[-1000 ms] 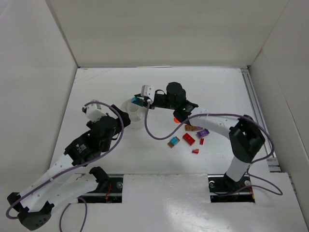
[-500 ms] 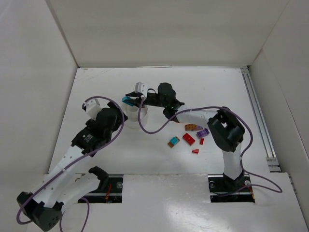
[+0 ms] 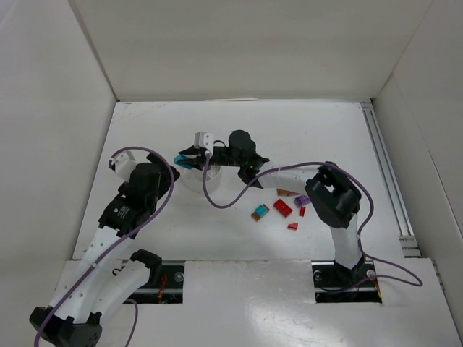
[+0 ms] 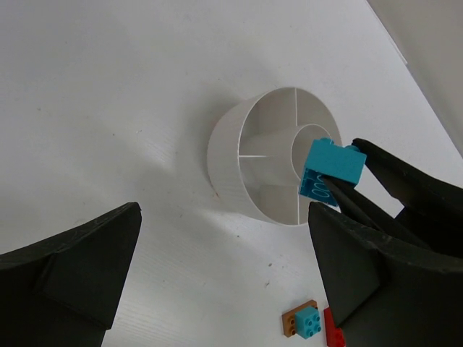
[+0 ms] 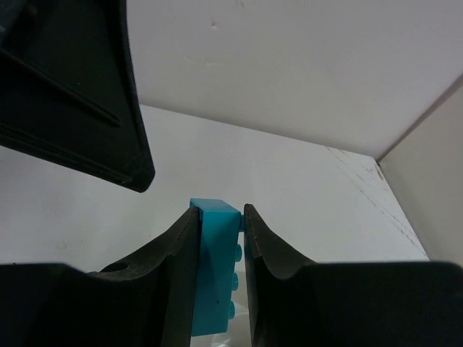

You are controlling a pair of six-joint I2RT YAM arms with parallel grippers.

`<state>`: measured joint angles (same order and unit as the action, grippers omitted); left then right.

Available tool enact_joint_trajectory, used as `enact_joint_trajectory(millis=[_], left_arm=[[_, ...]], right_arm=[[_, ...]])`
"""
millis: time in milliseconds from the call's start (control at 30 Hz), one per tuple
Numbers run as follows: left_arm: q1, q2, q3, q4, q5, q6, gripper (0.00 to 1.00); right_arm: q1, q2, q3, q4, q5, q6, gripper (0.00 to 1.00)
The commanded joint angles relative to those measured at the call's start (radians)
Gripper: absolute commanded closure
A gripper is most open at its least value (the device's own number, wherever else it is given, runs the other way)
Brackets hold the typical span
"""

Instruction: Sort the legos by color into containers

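Note:
My right gripper (image 3: 185,160) is shut on a teal lego brick (image 3: 184,162), held in the air over the white divided dish (image 3: 192,181). In the right wrist view the brick (image 5: 215,267) stands on edge between the two fingers, studs to the right. The left wrist view shows the brick (image 4: 331,170) hanging over the dish's near rim (image 4: 231,166), close to the hub. My left gripper (image 3: 163,172) is open just left of the dish, nothing between its fingers (image 4: 72,267). More legos lie loose to the right: teal on brown (image 3: 260,212), red (image 3: 283,208), purple (image 3: 302,200).
An orange-brown piece (image 3: 286,192) and two small red pieces (image 3: 293,226) lie with the loose bricks. White walls close the table at back and sides. A metal rail (image 3: 383,173) runs along the right edge. Purple cables trail from both arms.
My right gripper has carried the teal brick leftward, from over the dish toward its left edge. My left arm has drawn back to the left, away from the dish.

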<state>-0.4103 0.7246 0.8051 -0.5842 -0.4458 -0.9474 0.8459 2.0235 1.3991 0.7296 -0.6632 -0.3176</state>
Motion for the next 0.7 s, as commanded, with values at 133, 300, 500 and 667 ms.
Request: enact_joint_trajectory(millis=[133, 300, 500, 667], left_arm=[[0.005, -0.007, 0.006, -0.008, -0.022, -0.011, 0.0], [0.005, -0.027, 0.006, -0.008, -0.022, -0.011, 0.0], [0.005, -0.036, -0.003, -0.008, -0.022, -0.011, 0.0], [0.005, -0.036, -0.003, -0.008, -0.013, -0.011, 0.0]], right_arm=[[0.012, 0.009, -0.069, 0.116, -0.007, 0.025, 0.95], [0.012, 0.032, -0.083, 0.106, 0.004, 0.025, 0.94], [0.012, 0.041, -0.092, 0.106, 0.014, 0.005, 0.9], [0.012, 0.061, -0.101, 0.106, 0.016, -0.024, 0.83]])
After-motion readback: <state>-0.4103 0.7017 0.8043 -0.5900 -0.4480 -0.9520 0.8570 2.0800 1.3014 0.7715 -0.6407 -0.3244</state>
